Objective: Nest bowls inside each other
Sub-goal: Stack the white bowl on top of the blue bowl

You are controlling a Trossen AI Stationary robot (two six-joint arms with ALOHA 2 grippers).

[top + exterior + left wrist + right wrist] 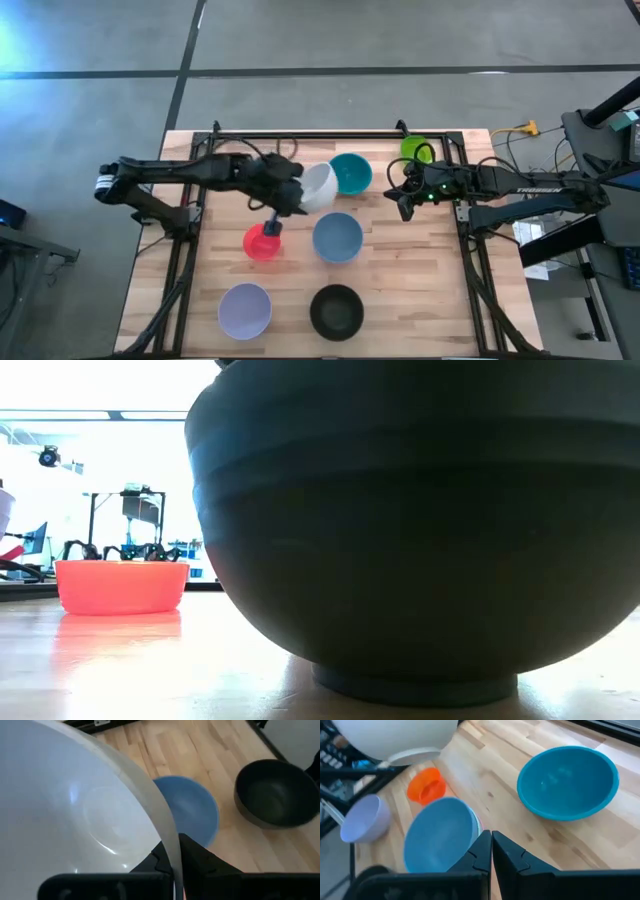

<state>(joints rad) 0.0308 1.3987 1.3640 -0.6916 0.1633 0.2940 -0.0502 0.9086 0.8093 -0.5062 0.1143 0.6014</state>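
White bowl (320,186) pinched by left gripper (292,197); right arm (530,188) reads "TROSSEN".

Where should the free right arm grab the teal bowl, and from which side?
Grip the teal bowl by its thin rim, probably on the side facing the right gripper, coming down from above with one jaw inside and one outside. It sits upright and open, with bare table there; the left gripper holds the white bowl on its other side.
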